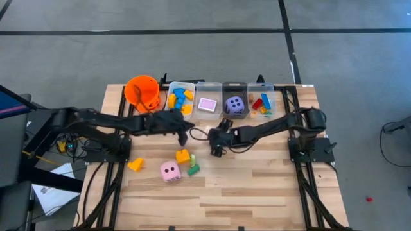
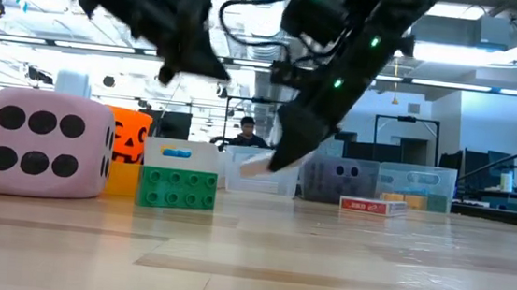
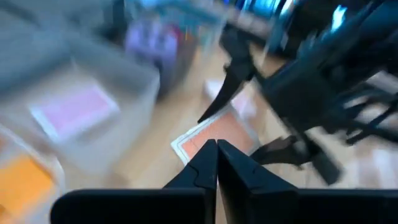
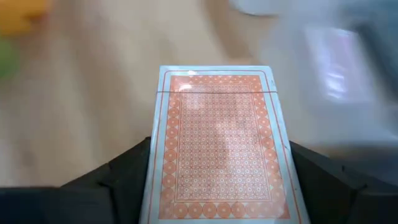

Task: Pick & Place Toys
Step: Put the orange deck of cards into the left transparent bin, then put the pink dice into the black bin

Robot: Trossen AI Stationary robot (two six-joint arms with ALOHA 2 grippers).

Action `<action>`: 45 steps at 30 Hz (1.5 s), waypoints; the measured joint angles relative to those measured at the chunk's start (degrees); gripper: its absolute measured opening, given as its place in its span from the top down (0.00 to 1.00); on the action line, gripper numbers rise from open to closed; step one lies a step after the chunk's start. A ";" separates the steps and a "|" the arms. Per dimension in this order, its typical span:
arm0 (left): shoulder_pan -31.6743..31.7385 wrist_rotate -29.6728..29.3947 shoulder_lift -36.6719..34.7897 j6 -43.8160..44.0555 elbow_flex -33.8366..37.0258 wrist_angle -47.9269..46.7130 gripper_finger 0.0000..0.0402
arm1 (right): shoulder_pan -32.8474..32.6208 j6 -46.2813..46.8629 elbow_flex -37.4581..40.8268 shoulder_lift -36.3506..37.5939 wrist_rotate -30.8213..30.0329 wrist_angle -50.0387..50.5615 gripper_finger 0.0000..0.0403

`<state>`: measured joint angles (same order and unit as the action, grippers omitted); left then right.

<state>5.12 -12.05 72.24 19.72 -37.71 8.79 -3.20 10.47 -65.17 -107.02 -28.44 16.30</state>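
An orange-and-white patterned card pack [image 4: 217,143] sits between the fingers of my right gripper [image 1: 217,146] at mid-table; the low view shows the pack [image 2: 274,163] raised and tilted. My left gripper [image 1: 183,136] hovers just left of it, shut and holding nothing; its shut fingers [image 3: 216,165] point toward the pack [image 3: 214,138]. On the table near the front lie a pink die [image 1: 170,171], a green block [image 1: 193,169], a yellow-orange block [image 1: 183,155] and another orange block [image 1: 135,164]. My right gripper pinches the card pack by its two long edges [image 4: 163,155] between its two fingers [image 4: 127,171], near the end closest to the wrist. The fingers slant down from the table's right and lie along the pack. It is tilted and lifted clear of the table.
Along the far edge stand an orange bucket [image 1: 142,91] and clear bins: one with blue and yellow blocks [image 1: 181,97], one with a pink card [image 1: 208,104], one with a purple die [image 1: 234,104], one with red and blue blocks [image 1: 261,102]. A small red-and-white box [image 2: 372,206] lies before them.
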 joint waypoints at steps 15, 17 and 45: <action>0.82 -2.69 -16.66 -7.76 -0.02 -1.39 0.99 | 9.93 -3.20 0.17 9.47 -2.30 -1.70 0.26; 0.82 -2.69 -16.27 -7.79 -0.02 -1.32 0.99 | 12.70 -5.58 0.17 8.13 1.49 -5.77 0.26; 0.36 16.42 -15.81 -7.42 0.00 -10.41 0.81 | 8.66 -13.92 -0.33 14.16 17.94 0.06 0.19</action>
<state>5.48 4.36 56.43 12.29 -37.71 -1.62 5.45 -3.45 -65.49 -92.87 -10.50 16.36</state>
